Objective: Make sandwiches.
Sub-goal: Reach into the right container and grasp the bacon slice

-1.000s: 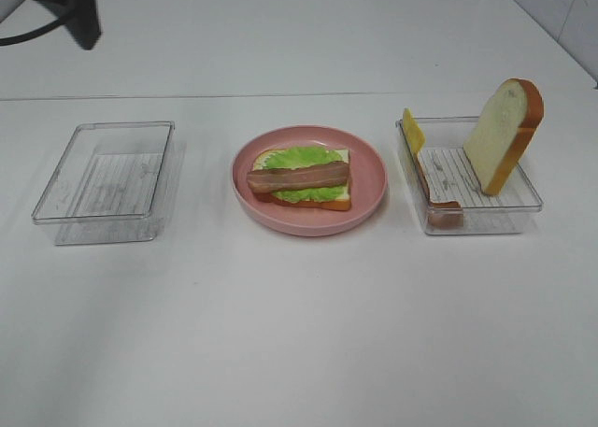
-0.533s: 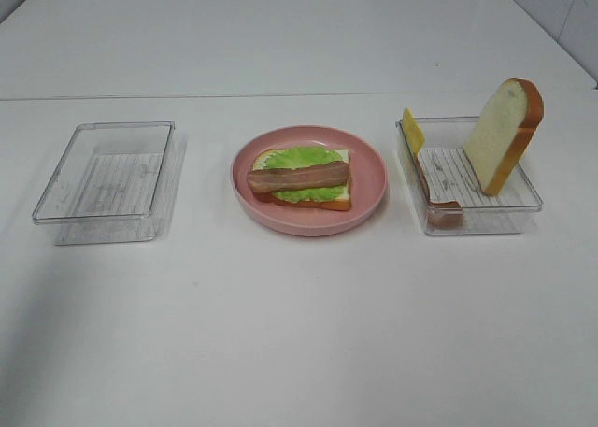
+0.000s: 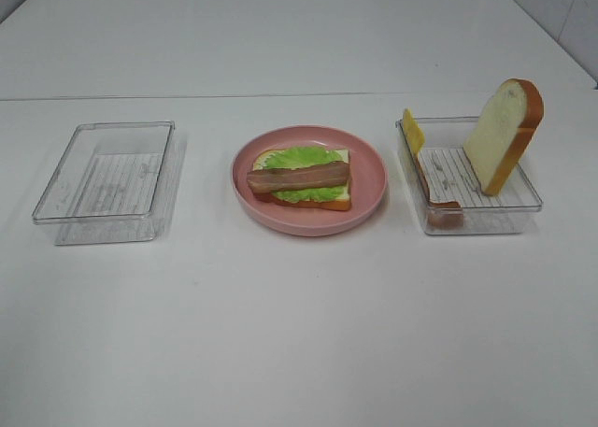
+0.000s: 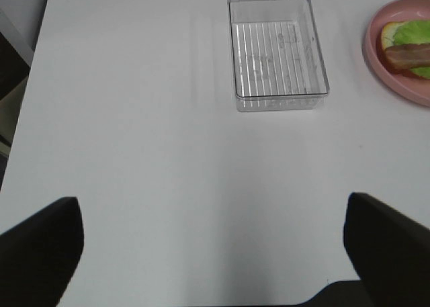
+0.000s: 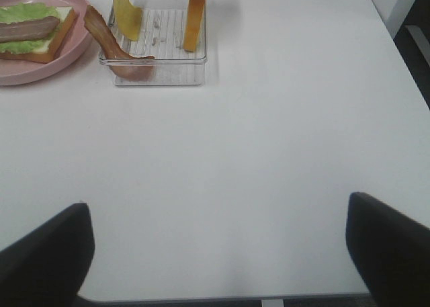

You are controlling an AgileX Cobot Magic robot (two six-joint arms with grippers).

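On the pink plate [image 3: 374, 165] lies an open sandwich: a bread slice [image 3: 338, 203] topped with green lettuce [image 3: 299, 156] and a bacon strip [image 3: 299, 177]. The clear tray [image 3: 523, 206] on the right holds an upright bread slice [image 3: 500, 133], a yellow cheese slice [image 3: 412, 130] and a second bacon strip [image 3: 439, 203] leaning along its left wall. Neither gripper shows in the exterior high view. My left gripper [image 4: 215, 253] is open over bare table, well short of the empty tray [image 4: 279, 52]. My right gripper [image 5: 215, 253] is open and empty too, far back from the bacon strip [image 5: 111, 45].
An empty clear tray [image 3: 56, 212] stands left of the plate. The white table's right edge [image 5: 396, 52] shows in the right wrist view, its left edge [image 4: 27, 85] in the left wrist view. A seam crosses the table behind the trays.
A dark arm part at the exterior view's top left one second ago has left the frame. The food, plate and trays have not moved.
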